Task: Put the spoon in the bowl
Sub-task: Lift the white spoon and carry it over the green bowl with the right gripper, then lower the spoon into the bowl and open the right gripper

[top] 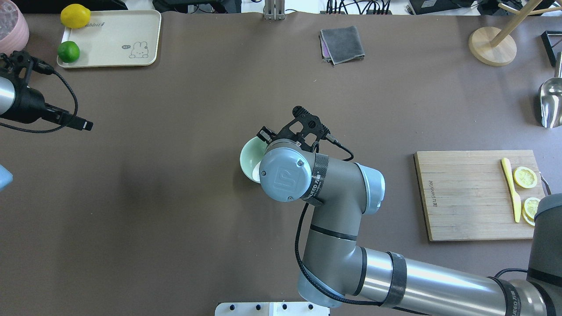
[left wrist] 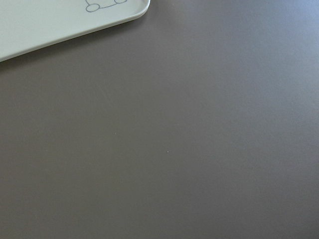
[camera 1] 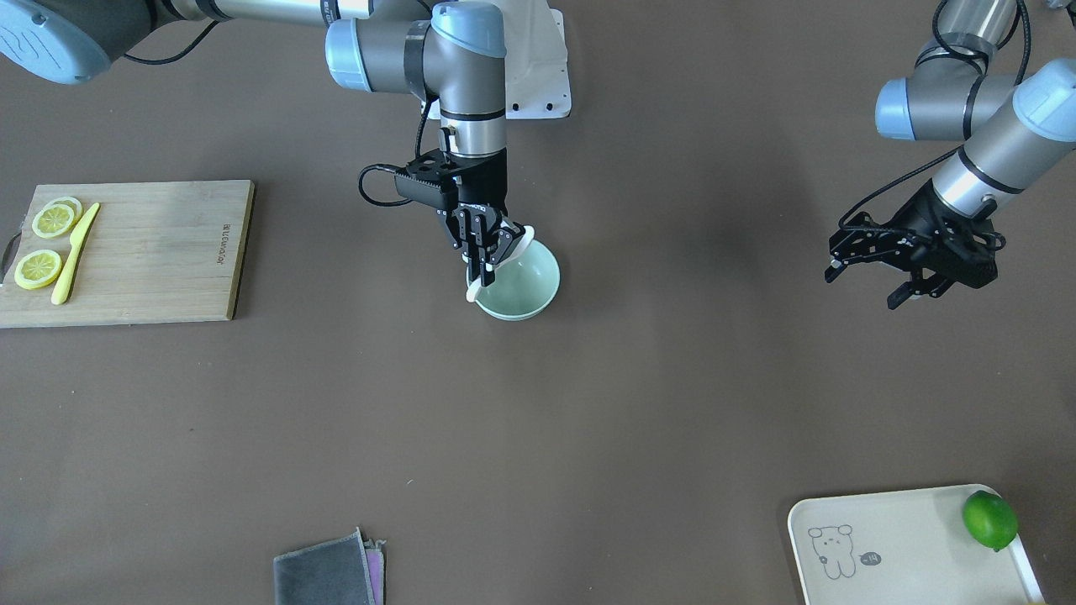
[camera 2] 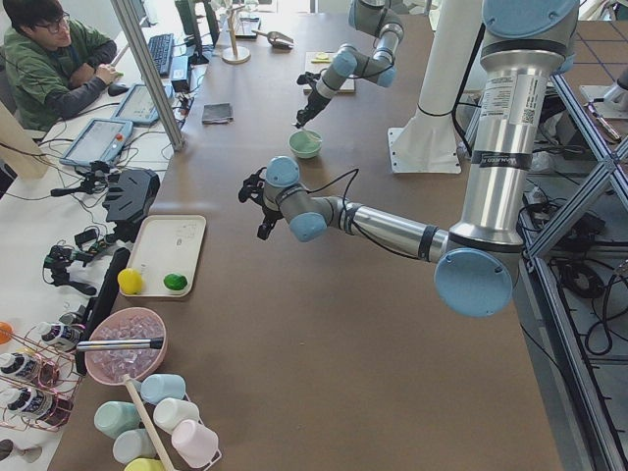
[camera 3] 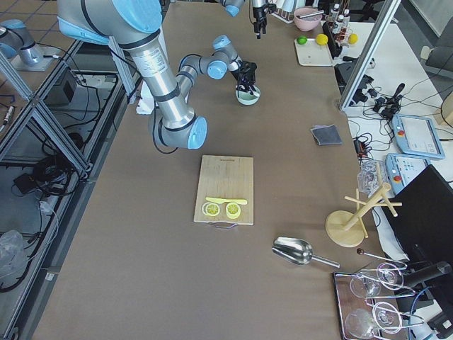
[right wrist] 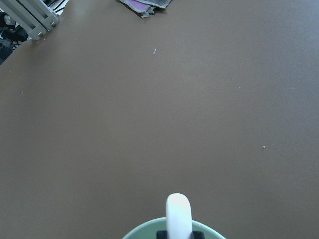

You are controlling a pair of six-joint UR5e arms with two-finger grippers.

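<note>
My right gripper (camera 1: 487, 270) is shut on the white spoon (camera 1: 472, 292) and holds it over the pale mint-green bowl (camera 1: 530, 290) near the table's middle, at the rim on the view's left. The right wrist view shows the spoon's rounded end (right wrist: 178, 214) above the bowl's rim (right wrist: 144, 230). In the overhead view my right wrist covers most of the bowl (top: 249, 157) and hides all but one white end of the spoon. My left gripper (camera 1: 866, 286) hangs open and empty above bare table, far from the bowl.
A wooden cutting board (camera 1: 160, 269) carries lemon slices and a yellow knife (camera 1: 74, 252). A cream tray (camera 1: 891, 546) holds a lime (camera 1: 989, 519). A grey cloth (camera 1: 326, 576) lies at the table's edge. A metal scoop (top: 549, 103) and a wooden stand (top: 491, 46) are far right.
</note>
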